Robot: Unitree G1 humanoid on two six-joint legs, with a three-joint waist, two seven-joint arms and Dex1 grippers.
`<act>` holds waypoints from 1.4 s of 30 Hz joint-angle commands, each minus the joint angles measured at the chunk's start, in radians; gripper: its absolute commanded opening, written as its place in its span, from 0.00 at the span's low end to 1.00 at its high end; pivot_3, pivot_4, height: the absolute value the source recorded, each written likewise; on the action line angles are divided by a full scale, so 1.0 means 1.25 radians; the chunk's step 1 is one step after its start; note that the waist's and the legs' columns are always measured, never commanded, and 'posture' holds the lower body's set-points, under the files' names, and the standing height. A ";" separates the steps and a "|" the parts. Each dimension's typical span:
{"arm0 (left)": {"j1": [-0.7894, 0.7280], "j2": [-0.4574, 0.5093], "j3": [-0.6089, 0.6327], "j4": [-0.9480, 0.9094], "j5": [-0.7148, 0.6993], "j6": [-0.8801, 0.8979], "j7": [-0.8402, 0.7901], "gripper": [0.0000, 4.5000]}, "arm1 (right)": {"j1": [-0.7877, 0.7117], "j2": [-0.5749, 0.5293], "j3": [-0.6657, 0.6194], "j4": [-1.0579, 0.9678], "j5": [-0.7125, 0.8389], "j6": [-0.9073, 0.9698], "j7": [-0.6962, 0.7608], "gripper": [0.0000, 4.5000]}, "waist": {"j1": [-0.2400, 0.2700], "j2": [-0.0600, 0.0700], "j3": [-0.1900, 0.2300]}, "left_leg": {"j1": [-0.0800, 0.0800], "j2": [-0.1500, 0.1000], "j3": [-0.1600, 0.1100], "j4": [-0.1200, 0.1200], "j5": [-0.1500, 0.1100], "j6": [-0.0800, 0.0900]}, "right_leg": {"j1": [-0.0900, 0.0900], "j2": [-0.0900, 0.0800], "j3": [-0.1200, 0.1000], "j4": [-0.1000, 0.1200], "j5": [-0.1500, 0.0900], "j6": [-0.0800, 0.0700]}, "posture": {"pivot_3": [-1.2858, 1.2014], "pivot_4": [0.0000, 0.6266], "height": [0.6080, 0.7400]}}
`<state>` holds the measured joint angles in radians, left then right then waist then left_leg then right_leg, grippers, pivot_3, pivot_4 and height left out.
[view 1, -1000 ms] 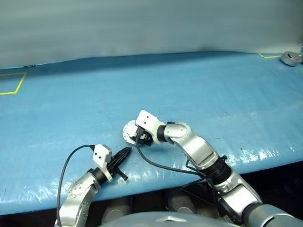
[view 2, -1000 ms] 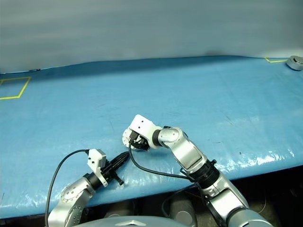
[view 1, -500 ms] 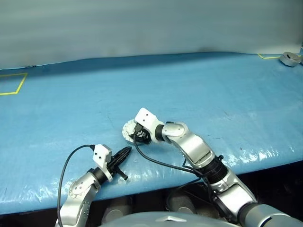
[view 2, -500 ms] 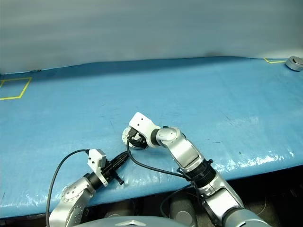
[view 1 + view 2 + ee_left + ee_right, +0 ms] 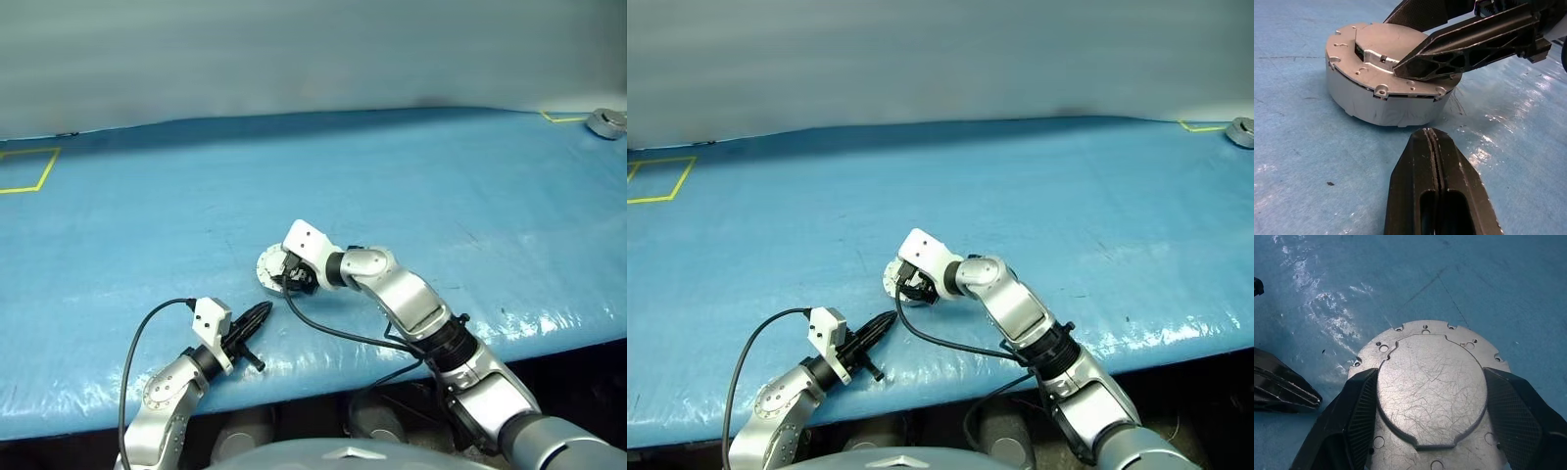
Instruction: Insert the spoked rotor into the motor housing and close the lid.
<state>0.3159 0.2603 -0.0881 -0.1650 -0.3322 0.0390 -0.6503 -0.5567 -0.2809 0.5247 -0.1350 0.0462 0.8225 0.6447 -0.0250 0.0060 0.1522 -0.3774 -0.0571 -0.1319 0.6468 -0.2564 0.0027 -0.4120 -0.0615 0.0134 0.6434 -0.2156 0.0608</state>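
Observation:
The motor housing [image 5: 1381,103] is a round silver-grey drum standing on the blue table, with the lid [image 5: 1430,401] lying flat and shut on top, plain grey face up. My right gripper [image 5: 1430,373] is closed on it, one black finger [image 5: 1359,416] on each side of the lid's raised middle plate. The fingers touch it. In the head views the right gripper [image 5: 284,277] covers part of the housing [image 5: 265,264]. My left gripper [image 5: 261,312] is shut and empty, pointing at the housing from a short way off near the table's front edge. The spoked rotor is hidden.
The table [image 5: 441,196] is covered in blue sheeting. A yellow tape square [image 5: 37,174] marks its far left corner. A small grey round object [image 5: 605,122] sits at the far right corner. Black cables hang from both wrists by the front edge.

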 commanded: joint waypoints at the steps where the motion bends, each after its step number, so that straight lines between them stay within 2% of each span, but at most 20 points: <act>1: -0.003 0.001 -0.002 -0.008 -0.002 -0.004 -0.002 0.00 | -0.017 -0.019 -0.004 -0.010 -0.009 0.023 0.009 0.67 | 0.002 0.000 0.000 | 0.000 0.000 0.000 0.000 0.000 0.000 | 0.000 0.000 0.000 0.000 0.000 0.000 | 0.52 0.24 1.00; 10: 0.001 -0.001 -0.003 -0.010 -0.002 -0.004 0.000 0.00 | -0.018 0.013 -0.043 0.013 0.030 0.042 0.015 0.67 | 0.002 0.000 0.001 | -0.001 0.000 0.000 -0.001 -0.001 0.000 | 0.000 0.000 0.000 -0.001 -0.001 -0.001 | 0.52 0.24 1.00; 17: 0.003 0.000 -0.004 -0.011 -0.003 -0.001 -0.002 0.00 | -0.023 0.066 -0.099 0.036 0.042 0.160 -0.062 0.67 | 0.001 0.000 0.001 | -0.001 0.000 0.000 -0.001 -0.001 0.000 | 0.000 0.000 0.000 0.000 -0.001 -0.001 | 0.52 0.24 1.00; 25: 0.006 -0.001 -0.005 -0.013 -0.003 -0.001 -0.002 0.00 | -0.001 0.076 -0.057 0.000 0.031 0.179 -0.103 0.67 | 0.000 0.000 0.001 | 0.000 0.000 0.000 0.000 0.000 0.000 | 0.000 0.000 0.000 0.000 -0.001 -0.002 | 0.52 0.24 1.00; 33: 0.010 -0.001 -0.006 -0.015 -0.003 0.001 -0.001 0.00 | 0.032 0.103 -0.068 -0.079 0.056 0.194 -0.138 0.67 | -0.001 0.000 0.001 | -0.001 0.000 0.000 -0.002 0.000 0.000 | -0.001 0.000 0.000 0.000 -0.001 -0.001 | 0.52 0.24 1.00; 42: 0.008 -0.001 -0.009 -0.014 -0.003 0.000 -0.004 0.00 | 0.106 0.101 -0.046 -0.158 0.064 0.106 -0.144 0.67 | -0.003 0.000 0.001 | -0.001 0.000 0.000 -0.002 -0.001 0.000 | -0.001 0.000 0.000 -0.001 -0.001 -0.001 | 0.52 0.24 1.00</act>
<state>0.3252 0.2599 -0.0934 -0.1650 -0.3331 0.0414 -0.6509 -0.4284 -0.1669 0.4655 -0.2892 0.1082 0.9691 0.4597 -0.0288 0.0066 0.1537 -0.3787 -0.0571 -0.1321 0.6440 -0.2581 0.0031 -0.4136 -0.0617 0.0136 0.6425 -0.2173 0.0597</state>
